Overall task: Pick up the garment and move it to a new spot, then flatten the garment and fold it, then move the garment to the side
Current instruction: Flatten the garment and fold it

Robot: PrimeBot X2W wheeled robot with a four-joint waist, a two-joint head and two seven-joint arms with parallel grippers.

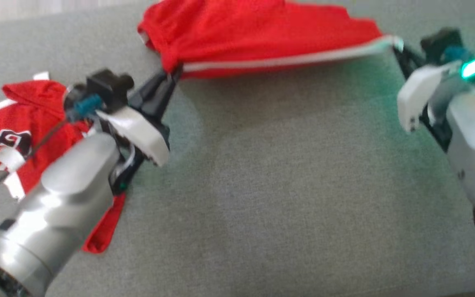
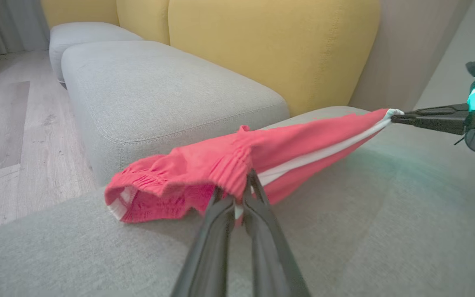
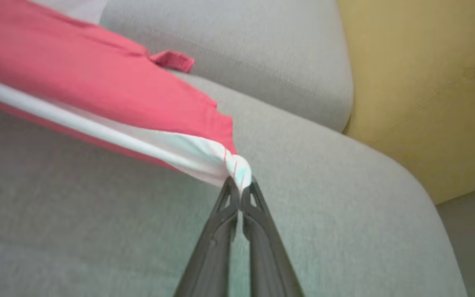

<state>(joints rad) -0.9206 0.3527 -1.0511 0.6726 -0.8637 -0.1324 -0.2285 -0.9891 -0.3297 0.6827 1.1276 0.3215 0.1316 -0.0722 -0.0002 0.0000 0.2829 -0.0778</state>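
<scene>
My left gripper (image 1: 172, 75) is clamped on the waistband end of the red shorts (image 1: 262, 37) and my right gripper (image 1: 397, 45) on the white-striped hem. The shorts stretch between them, long axis left-to-right, across the far part of the grey sofa cushion (image 1: 283, 185).

The red shorts (image 1: 262, 37), with a white side stripe, are stretched between both pairs of fingers. The left fingers (image 2: 217, 231) pinch the gathered waistband, and the right fingers (image 3: 221, 231) pinch the white hem corner.
</scene>
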